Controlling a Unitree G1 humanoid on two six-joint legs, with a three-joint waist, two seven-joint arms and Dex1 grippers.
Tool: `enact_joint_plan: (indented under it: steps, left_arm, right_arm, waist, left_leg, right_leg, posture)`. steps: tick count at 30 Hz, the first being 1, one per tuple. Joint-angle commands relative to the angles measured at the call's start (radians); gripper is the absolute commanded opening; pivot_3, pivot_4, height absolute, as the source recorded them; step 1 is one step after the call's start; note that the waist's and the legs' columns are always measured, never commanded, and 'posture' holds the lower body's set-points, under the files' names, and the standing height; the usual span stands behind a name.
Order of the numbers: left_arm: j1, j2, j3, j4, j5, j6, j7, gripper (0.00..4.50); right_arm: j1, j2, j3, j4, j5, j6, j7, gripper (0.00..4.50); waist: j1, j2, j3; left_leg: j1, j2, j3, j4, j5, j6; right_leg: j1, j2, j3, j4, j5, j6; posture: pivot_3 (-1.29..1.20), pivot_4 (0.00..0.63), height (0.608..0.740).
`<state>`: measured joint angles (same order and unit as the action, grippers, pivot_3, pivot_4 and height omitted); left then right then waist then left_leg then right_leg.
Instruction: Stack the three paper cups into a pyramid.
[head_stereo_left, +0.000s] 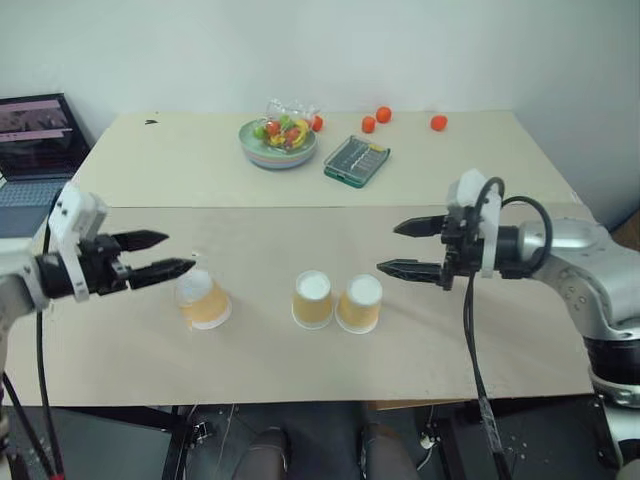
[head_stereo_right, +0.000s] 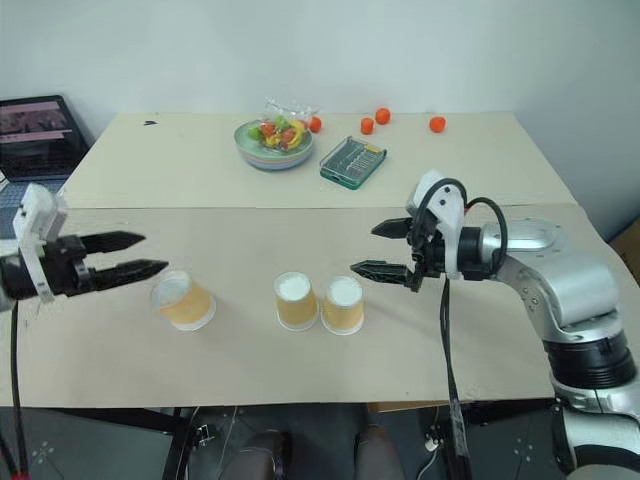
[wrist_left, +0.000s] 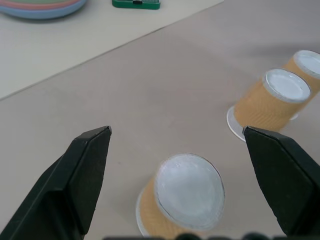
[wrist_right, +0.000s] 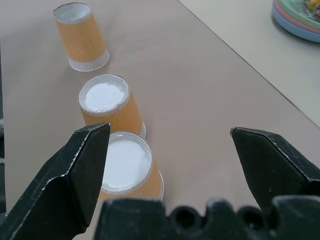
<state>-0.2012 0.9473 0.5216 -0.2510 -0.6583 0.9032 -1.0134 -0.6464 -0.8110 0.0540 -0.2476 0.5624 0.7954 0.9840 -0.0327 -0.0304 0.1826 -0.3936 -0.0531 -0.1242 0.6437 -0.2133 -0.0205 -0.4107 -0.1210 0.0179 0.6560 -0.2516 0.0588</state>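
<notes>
Three small tan-orange ribbed paper cups (head_stereo_left: 312, 298) stand upside down, unstacked, near the tabletop's (head_stereo_left: 300, 370) front edge: two just beside each other at the middle, one apart towards the left edge. The left end effector (head_stereo_left: 155, 255) hovers beside that lone cup with its jaws spread, holding nothing. The right end effector (head_stereo_left: 405, 248) hangs spread and empty by the pair.

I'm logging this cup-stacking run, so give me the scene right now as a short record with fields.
cups: three paper cups, all upside down on the table
pair: middle cup and right cup side by side
lone cup: left cup, apart from the pair
stack: not yet started
left hand: open, empty, beside the left cup
right hand: open, empty, above and beside the right cup
far side: fruit bowl, green tray
</notes>
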Motion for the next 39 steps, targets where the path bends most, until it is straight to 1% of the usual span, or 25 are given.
enact_joint_plan:
  steps: [1,4,7,12,15,20,27,35,39]
  left_arm:
    - [0.052,-0.047,0.096,-0.132,-0.059,0.02,0.086,4.5]
    - [0.075,-0.096,0.104,-0.198,-0.089,0.025,0.155,4.5]
    - [0.182,-0.158,0.084,-0.273,-0.033,-0.038,0.21,4.5]
    - [0.224,-0.196,0.062,-0.247,0.038,-0.146,0.262,4.5]
    - [0.227,-0.202,0.03,-0.232,0.061,-0.194,0.265,4.5]
    - [0.214,-0.229,-0.014,-0.215,0.069,-0.224,0.292,4.5]
    - [0.176,-0.281,-0.061,-0.222,0.032,-0.218,0.335,4.5]
    - [0.164,-0.285,-0.081,-0.196,0.043,-0.235,0.356,4.5]
    - [0.168,-0.284,-0.12,-0.19,0.067,-0.258,0.354,4.5]
  right_arm:
    - [-0.025,0.007,0.012,0.018,-0.03,-0.055,0.024,4.48]
    - [-0.031,0.009,0.017,0.028,-0.04,-0.064,0.038,4.48]
    - [-0.033,0.01,0.014,0.038,-0.05,-0.076,0.041,4.48]
    - [-0.024,0.006,0.005,0.039,-0.062,-0.085,0.044,4.48]
    - [-0.015,0.0,-0.002,0.031,-0.066,-0.086,0.043,4.48]
    - [-0.013,-0.007,-0.011,0.026,-0.07,-0.088,0.04,4.48]
    - [-0.006,-0.013,-0.02,0.003,-0.066,-0.07,0.026,4.48]
    - [-0.003,-0.016,-0.03,-0.011,-0.064,-0.063,0.009,4.48]
    - [0.003,-0.018,-0.035,-0.025,-0.059,-0.056,-0.001,4.48]
  waist:
    - [0.003,0.0,0.0]
    - [0.012,0.0,0.0]
    - [0.012,0.0,0.0]
    - [0.017,0.0,0.0]
    - [0.018,0.0,0.0]
    - [0.018,0.0,0.0]
    - [0.017,0.0,0.0]
    - [0.015,0.0,0.0]
    - [0.017,0.0,0.0]
  left_leg:
    - [0.0,0.0,0.0,0.0,0.0,0.0]
    - [0.0,0.0,0.0,0.0,0.0,0.0]
    - [0.001,0.0,0.001,0.0,0.0,-0.001]
    - [0.001,0.0,0.002,0.0,-0.001,-0.002]
    - [0.002,0.0,0.002,0.0,-0.001,-0.002]
    - [0.003,0.0,0.002,0.0,-0.001,-0.002]
    - [0.003,0.0,0.001,0.0,-0.001,-0.002]
    - [0.003,0.0,0.002,0.0,-0.001,-0.002]
    - [0.003,0.0,0.002,0.0,-0.001,-0.002]
  right_leg:
    - [0.0,0.0,0.0,0.0,0.0,0.0]
    - [0.0,0.0,0.0,0.0,0.0,0.0]
    - [0.001,0.0,0.001,-0.001,0.0,-0.001]
    - [0.0,0.001,0.002,0.0,0.001,-0.001]
    - [0.002,0.001,0.002,-0.001,0.001,-0.002]
    - [0.003,0.001,0.001,-0.002,0.001,-0.002]
    - [0.003,0.001,0.001,-0.002,0.001,-0.002]
    - [0.003,0.001,0.001,-0.002,0.001,-0.002]
    - [0.004,0.001,0.001,-0.002,0.001,-0.002]
  posture:
    - [0.0,0.15,0.74]
    - [0.0,0.15,0.74]
    - [0.0,0.15,0.74]
    - [0.0,0.15,0.74]
    - [0.0,0.15,0.74]
    - [0.0,0.15,0.74]
    - [0.0,0.15,0.74]
    - [0.0,0.15,0.74]
    - [0.0,0.15,0.74]
